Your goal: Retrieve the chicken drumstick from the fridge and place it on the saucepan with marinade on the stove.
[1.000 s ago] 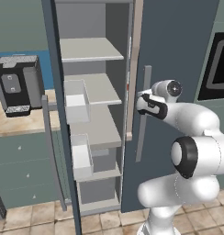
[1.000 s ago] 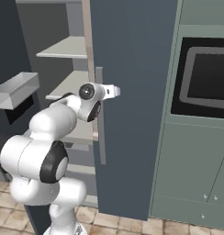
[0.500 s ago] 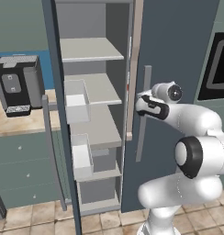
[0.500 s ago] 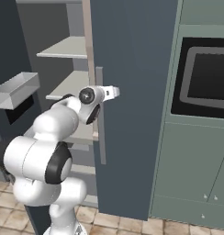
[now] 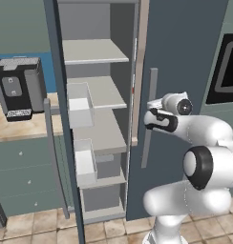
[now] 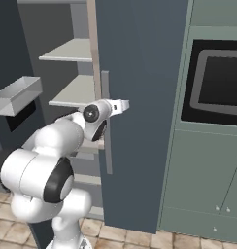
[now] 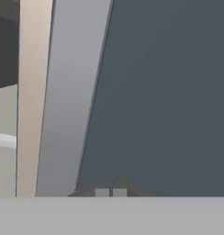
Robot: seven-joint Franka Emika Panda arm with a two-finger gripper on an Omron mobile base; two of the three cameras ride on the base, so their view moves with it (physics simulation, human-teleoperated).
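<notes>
The fridge [image 5: 185, 57] stands with its left door swung open and its right door [image 6: 140, 73] closed. My gripper [image 5: 150, 117] is at mid-height of the right door's long grey bar handle [image 5: 152, 86]. In the hand view the gripper [image 7: 110, 193] has its two fingertips pressed together against the dark door face. They sit just right of the grey handle [image 7: 68, 105], not around it. The pale shelves [image 5: 97, 52] that show are bare. The chicken drumstick is hidden. The saucepan, the marinade and the stove are out of view.
The open left door [image 5: 61, 143] carries clear bins [image 5: 80, 102] and juts out toward me. A black coffee machine [image 5: 20, 88] stands on the wooden counter at the left. A built-in oven [image 6: 217, 82] in pale green cabinets [image 6: 203, 170] flanks the fridge on the right.
The jaws have closed from wide open to shut. The hand has stayed at the right door's handle, shifting only slightly.
</notes>
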